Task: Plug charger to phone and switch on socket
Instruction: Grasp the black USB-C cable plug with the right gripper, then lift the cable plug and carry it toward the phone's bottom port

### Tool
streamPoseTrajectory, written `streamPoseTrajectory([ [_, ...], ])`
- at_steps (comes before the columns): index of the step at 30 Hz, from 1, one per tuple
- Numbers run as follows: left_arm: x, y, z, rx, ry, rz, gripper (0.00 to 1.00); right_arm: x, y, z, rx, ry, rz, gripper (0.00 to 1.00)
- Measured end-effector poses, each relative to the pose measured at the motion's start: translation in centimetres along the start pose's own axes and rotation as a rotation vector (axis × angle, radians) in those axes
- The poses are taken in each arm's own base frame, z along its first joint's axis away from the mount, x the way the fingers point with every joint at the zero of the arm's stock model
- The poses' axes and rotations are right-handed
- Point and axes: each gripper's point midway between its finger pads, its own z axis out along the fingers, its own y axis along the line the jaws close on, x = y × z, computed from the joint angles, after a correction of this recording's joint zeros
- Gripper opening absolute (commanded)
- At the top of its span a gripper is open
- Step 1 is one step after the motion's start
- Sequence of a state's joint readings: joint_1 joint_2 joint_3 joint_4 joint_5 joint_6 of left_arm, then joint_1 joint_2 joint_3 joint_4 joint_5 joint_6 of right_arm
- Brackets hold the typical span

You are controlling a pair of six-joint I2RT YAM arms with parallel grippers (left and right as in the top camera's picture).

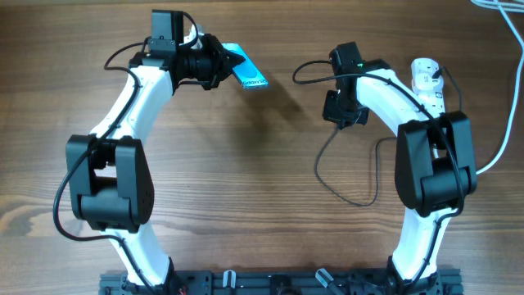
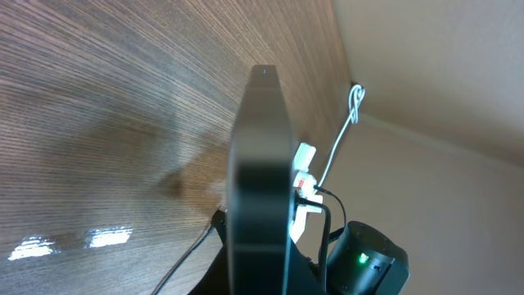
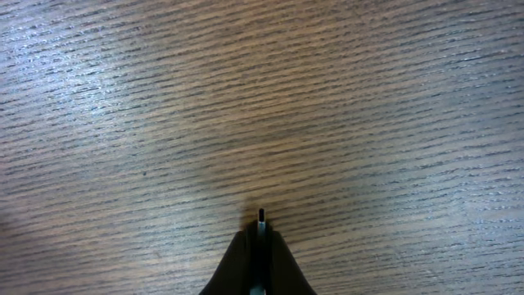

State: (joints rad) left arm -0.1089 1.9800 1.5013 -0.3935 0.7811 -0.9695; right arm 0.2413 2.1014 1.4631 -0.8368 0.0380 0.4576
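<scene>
Left gripper is clenched on the small cyan-screened rectangular phone, up at 11 o'clock over the brown wooden table, and I see it edge-on in that wrist view. Right gripper pinches the thin black charger cable right at its dark tip, around 1 o'clock. The elongated white and grey socket strip lies at 2 o'clock, and slack cable loops toward 5.

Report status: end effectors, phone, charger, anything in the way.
Both shut: left end effector on the phone, right end effector on the charger, tip protruding. Not yet plugged. Nothing between phone and tip.
</scene>
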Motion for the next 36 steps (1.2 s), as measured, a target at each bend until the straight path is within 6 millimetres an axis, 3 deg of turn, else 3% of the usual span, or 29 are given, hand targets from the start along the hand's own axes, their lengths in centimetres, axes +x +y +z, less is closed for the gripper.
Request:
streamPoseTrajectory([
  [2,0.0,0.0,0.0,0.000,0.000,0.000,0.04,0.1,0.1,0.1,-0.006,0.005,-0.006,0.05],
  [6,0.0,0.0,0.0,0.000,0.000,0.000,0.04,0.2,0.0,0.1,-0.015,0.023,-0.020,0.18],
  [11,0.0,0.0,0.0,0.000,0.000,0.000,0.04,1.8,0.3,0.1,-0.034,0.097,-0.048,0.25],
  [15,0.0,0.0,0.0,0.000,0.000,0.000,0.04,2.0,0.4,0.1,-0.038,0.106,-0.032,0.24],
  [16,0.0,0.0,0.0,0.000,0.000,0.000,0.04,2.0,0.4,0.1,-0.039,0.104,-0.020,0.19],
  [17,0.0,0.0,0.0,0.000,0.000,0.000,0.04,1.9,0.4,0.1,-0.040,0.102,-0.005,0.05],
  [22,0.0,0.0,0.0,0.000,0.000,0.000,0.04,1.2,1.4,0.1,-0.088,0.077,0.021,0.04],
  [27,0.0,0.0,0.0,0.000,0.000,0.000,0.04,1.4,3.6,-0.5,-0.227,0.096,-0.069,0.04],
  [30,0.0,0.0,0.0,0.001,0.001,0.000,0.04,1.2,4.8,-2.9,-0.332,0.072,-0.131,0.04],
  [33,0.1,-0.1,0.0,0.004,0.007,0.000,0.04,0.6,6.3,-10.4,-0.525,-0.045,-0.234,0.04],
  [36,0.6,-0.3,0.0,0.019,0.032,0.000,0.04,1.8,7.0,-15.9,-0.691,-0.097,-0.329,0.04],
])
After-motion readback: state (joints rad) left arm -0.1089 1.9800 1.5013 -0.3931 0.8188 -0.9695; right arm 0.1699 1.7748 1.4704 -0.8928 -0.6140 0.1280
